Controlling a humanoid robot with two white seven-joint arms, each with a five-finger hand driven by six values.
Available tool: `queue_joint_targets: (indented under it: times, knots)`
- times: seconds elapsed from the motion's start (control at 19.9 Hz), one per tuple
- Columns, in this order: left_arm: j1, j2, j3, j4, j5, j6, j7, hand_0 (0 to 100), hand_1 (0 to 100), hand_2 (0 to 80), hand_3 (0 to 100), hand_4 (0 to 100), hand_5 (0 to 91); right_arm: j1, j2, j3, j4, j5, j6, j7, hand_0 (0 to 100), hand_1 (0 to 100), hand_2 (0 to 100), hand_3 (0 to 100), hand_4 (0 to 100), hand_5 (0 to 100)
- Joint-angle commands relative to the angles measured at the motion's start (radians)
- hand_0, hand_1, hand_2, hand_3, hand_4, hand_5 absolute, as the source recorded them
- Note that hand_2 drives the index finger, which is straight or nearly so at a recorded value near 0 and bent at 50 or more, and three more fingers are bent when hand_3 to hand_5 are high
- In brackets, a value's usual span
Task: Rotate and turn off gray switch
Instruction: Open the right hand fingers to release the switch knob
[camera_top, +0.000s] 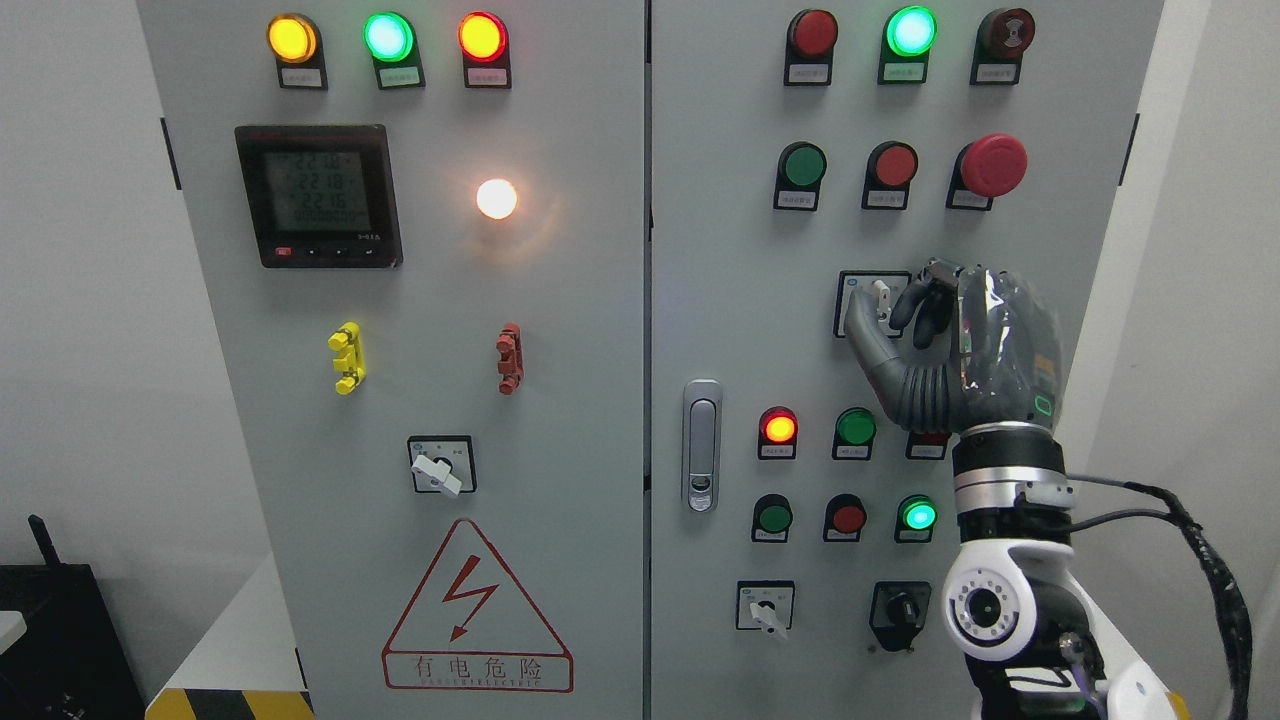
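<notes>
Pinching the gray switch (880, 297) at right of centre, the right hand's (960, 350) fingers (925, 300) hold its knob; next, twist it off.

Digital meter (318, 195), glowing white lamp (496, 198)

R hand (915, 310) pinching gray switch (880, 297), cabinet (600, 400)

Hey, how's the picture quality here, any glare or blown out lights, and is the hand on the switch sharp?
Head view: the white lamp is blown out, with a halo spilling over the left door; the lit green lamps also bloom. Head view: the right hand at the gray switch is fairly sharp, though its glossy back shows streaky reflections. Head view: the meter display digits look soft.
</notes>
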Motion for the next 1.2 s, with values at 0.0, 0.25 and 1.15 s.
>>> queue_joint_targets:
  times: [0.0,0.25,1.15]
  knots:
    - [0.0,0.0,0.032,0.023,-0.008,0.001,0.0,12,39,0.0,0,0,0.0,0.015,-0.035,-0.007,-0.053,0.009,-0.013,-0.005,43,46,73,94,84,100]
    - [0.0,0.0,0.032,0.023,-0.008,0.001,0.001,12,39,0.0,0,0,0.0,0.058,-0.086,-0.025,-0.122,0.014,-0.092,-0.057,42,47,65,89,79,99]
    - [0.0,0.0,0.032,0.023,-0.008,0.001,0.0,12,39,0.0,0,0,0.0,0.406,-0.089,-0.168,-0.276,0.009,-0.526,-0.12,37,20,11,8,0,0]
